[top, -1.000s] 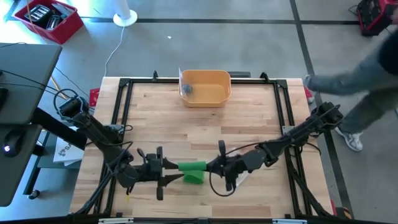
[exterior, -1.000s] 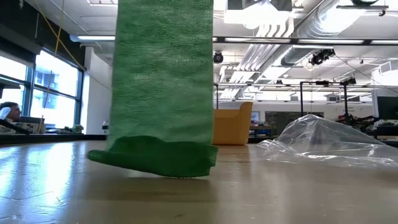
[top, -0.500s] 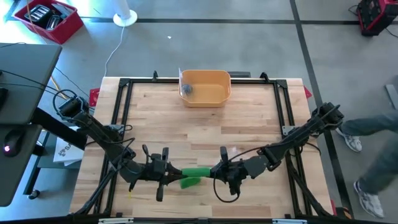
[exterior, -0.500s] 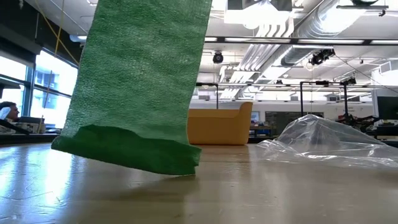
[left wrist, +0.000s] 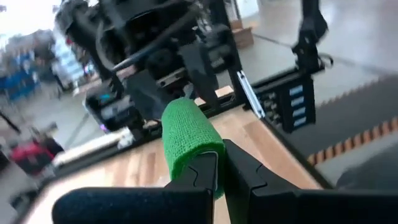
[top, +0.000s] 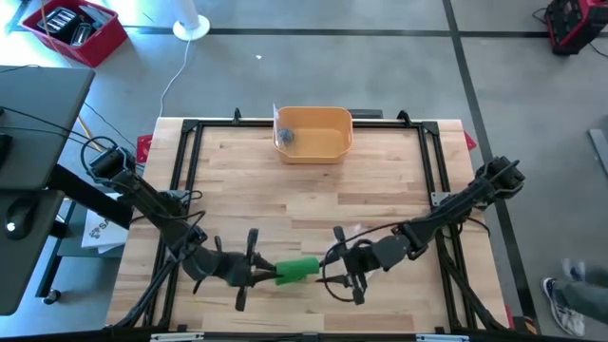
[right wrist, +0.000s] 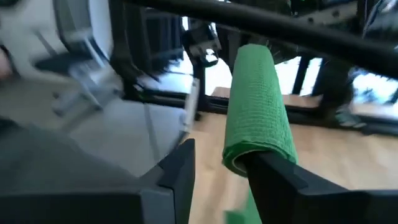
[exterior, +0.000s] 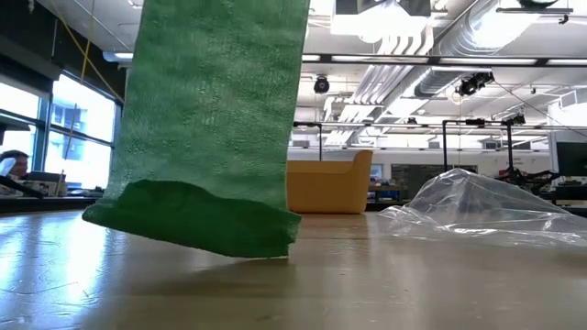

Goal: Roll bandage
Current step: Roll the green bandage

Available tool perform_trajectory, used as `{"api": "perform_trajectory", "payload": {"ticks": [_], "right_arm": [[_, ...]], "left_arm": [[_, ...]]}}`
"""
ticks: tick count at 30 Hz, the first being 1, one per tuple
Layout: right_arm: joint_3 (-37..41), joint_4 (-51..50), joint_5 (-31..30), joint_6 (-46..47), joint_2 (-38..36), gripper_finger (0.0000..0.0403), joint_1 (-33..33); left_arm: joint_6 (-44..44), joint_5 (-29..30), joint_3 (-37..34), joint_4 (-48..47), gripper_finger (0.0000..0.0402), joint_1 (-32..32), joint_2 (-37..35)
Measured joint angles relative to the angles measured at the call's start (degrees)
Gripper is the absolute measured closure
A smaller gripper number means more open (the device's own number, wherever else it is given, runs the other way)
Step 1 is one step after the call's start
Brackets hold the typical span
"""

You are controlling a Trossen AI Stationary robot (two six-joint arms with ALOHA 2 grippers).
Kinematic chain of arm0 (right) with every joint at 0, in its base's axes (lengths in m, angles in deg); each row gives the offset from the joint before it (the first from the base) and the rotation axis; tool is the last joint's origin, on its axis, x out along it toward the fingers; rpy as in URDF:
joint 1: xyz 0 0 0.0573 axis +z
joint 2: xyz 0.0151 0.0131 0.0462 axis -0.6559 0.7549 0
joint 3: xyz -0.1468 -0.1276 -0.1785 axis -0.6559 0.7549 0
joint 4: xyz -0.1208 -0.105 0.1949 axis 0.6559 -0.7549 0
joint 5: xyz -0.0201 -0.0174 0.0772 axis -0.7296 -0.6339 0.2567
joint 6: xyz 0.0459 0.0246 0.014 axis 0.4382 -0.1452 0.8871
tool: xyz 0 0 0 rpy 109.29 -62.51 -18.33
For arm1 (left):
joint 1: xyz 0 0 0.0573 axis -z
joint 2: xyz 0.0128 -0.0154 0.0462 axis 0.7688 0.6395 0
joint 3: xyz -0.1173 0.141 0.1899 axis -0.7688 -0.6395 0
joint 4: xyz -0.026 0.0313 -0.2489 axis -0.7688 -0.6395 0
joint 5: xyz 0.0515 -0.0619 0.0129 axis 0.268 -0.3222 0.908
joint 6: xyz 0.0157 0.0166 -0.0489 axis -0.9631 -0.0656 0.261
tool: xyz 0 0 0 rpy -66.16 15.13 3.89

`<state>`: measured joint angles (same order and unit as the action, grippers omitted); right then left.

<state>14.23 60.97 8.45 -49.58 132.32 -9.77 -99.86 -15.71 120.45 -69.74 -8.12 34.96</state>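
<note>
Bandage [top: 296, 271], green and partly rolled, is held high over the near middle of the bench [top: 313, 190] in the high view, between the left claw [top: 258, 275] and right claw [top: 330, 267], its loose tail hanging to the boards in the low view. Left wrist view shows the left claw clenched on the roll's end; right wrist view shows the right claw released, its fingers [right wrist: 180, 163] standing apart beside the roll. Judged mid-roll, during a regrip: next the right claw should close again and turn the roll to wind in the tail.
</note>
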Motion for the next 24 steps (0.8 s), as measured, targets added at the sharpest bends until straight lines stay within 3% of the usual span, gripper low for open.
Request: {"api": "perform_trajectory", "payload": {"ticks": [8,12,17,24], "right_arm": [[0.1,5.4,1.6,15.6,0.0,0.027,-2.7],[0.1,5.0,1.4,15.9,0.0,0.0298,-3.3],[0.1,5.2,-1.1,6.5,0.0,0.0389,-2.8],[0.0,5.2,-7.7,-15.9,-0.1,0.0395,0.7]], "left_arm": [[-13.6,0.3,0.1,-1.0,0.0389,0.4,-0.1],[-15.7,1.9,0.1,-1.3,0.0387,0.7,-0.1],[-4.1,4.2,0.1,-0.4,0.0384,0.8,0.0],[19.7,7.1,0.1,0.7,0.0334,0.2,-0.4]]}}
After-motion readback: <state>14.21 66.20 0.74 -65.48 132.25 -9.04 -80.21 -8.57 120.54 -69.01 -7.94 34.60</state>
